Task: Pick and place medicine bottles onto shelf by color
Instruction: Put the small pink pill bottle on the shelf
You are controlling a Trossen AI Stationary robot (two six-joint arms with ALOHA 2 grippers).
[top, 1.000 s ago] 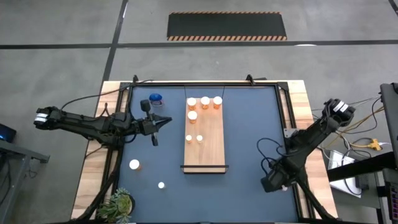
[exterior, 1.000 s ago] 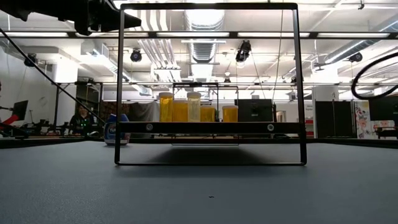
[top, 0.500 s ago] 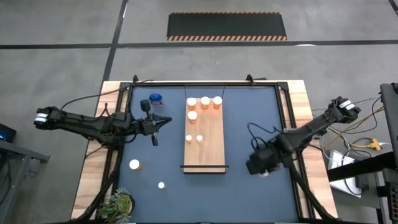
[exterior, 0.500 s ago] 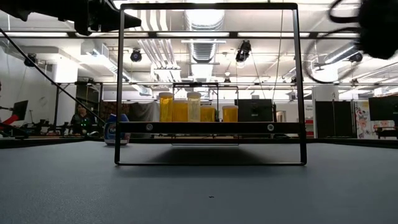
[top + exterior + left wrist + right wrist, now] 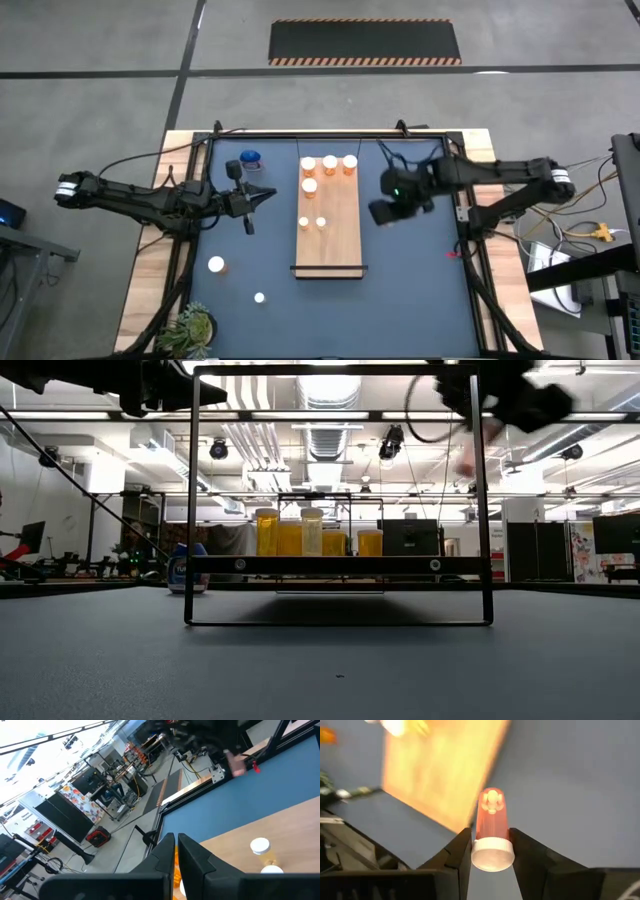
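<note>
My right gripper (image 5: 383, 211) is shut on a small orange bottle (image 5: 491, 817) with a white cap. It hangs above the blue table just right of the wooden shelf (image 5: 335, 240). The bottle is a pink blur in the low view (image 5: 465, 455). Several orange bottles (image 5: 329, 162) stand on the shelf's top. A blue bottle (image 5: 250, 158) stands on the table at the far left. Two more orange bottles (image 5: 216, 265) (image 5: 259, 297) stand at the near left. My left gripper (image 5: 266, 196) is shut and empty, left of the shelf. My right gripper pinches the bottle between its two fingers at the white-capped end (image 5: 492, 854). The orange body (image 5: 491, 815) sticks out forward past the fingertips, along the fingers. The bottle is lifted clear of the table.
A green plant (image 5: 190, 328) sits at the table's near left corner. A dark metal frame (image 5: 480, 500) stands around the shelf in the low view. A small red piece (image 5: 452, 253) lies by the table's right border. Blue table shows between the shelf and the right border.
My right gripper has swung from the table's near right corner toward the far edge and the left, up to the shelf's right side, carrying the orange bottle clear of the table. My left arm has kept still.
</note>
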